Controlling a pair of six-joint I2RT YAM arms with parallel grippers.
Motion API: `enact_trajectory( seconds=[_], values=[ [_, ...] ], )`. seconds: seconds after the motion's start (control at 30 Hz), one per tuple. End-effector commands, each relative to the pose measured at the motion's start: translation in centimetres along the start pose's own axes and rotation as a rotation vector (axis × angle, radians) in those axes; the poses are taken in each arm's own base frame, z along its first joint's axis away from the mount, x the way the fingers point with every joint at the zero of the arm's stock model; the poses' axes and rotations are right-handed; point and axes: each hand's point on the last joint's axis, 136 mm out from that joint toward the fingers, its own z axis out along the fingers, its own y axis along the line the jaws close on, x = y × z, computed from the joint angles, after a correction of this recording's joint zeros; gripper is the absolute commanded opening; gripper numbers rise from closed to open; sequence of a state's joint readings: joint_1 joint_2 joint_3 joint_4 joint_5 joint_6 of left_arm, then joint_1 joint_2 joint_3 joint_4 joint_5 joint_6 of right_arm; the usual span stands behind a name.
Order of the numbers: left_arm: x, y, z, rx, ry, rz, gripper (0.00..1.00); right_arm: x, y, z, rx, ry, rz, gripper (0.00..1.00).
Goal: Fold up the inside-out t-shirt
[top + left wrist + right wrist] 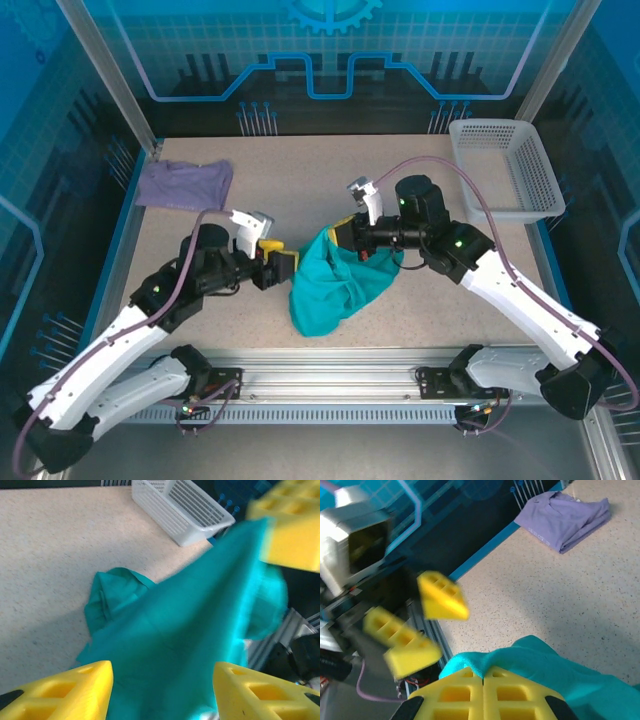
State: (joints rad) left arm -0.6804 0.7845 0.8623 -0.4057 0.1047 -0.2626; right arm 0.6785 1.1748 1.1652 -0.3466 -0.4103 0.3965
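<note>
Yellow right fingers (460,692) clench the teal t-shirt (560,675) while left fingers (65,690) gape, both pointing inward, facing each other.

The teal-green t-shirt (335,290) sat bunched and crumpled in a rough triangle on the table (300,190), at the middle of its near half. Its top edge was lifted and pinched in the closed right gripper (343,236). From there the cloth (190,645) ran down as a taut, smooth sheet, while a loose fold lay slumped on the surface.
</note>
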Motion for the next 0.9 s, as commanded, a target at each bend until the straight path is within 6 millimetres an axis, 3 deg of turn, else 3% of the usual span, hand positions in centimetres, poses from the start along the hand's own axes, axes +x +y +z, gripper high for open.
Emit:
enact_trajectory(
  seconds=[0.0,0.17,0.3,0.4,0.57,0.77,0.87],
  values=[
    [1.0,0.3,-0.9,-0.108,0.029,-0.097,0.54,-1.3,-0.6,0.8,0.052,-0.048,0.096,0.0],
    [1.5,-2.8,0.5,-0.05,0.092,-0.113,0.37,-1.4,-1.4,1.5,0.086,-0.044,0.128,0.0],
    [1.4,-4.6,2.5,-0.008,0.117,-0.071,0.38,-1.3,-1.6,1.7,0.087,-0.041,0.136,0.0],
    [1.5,-2.6,4.2,-0.122,0.116,-0.055,0.45,-1.3,-1.6,1.6,0.087,-0.046,0.137,0.0],
    [1.0,0.8,5.3,-0.258,0.069,-0.073,0.53,-1.4,-1.4,1.1,0.084,-0.051,0.137,0.0],
    [0.7,0.9,7.3,-0.183,0.082,-0.108,0.54,-1.3,-1.2,1.2,0.066,-0.054,0.142,0.0],
    [0.6,1.1,8.0,-0.161,0.088,-0.127,0.5,-1.2,-1.3,1.3,0.063,-0.055,0.144,0.0]
  ],
)
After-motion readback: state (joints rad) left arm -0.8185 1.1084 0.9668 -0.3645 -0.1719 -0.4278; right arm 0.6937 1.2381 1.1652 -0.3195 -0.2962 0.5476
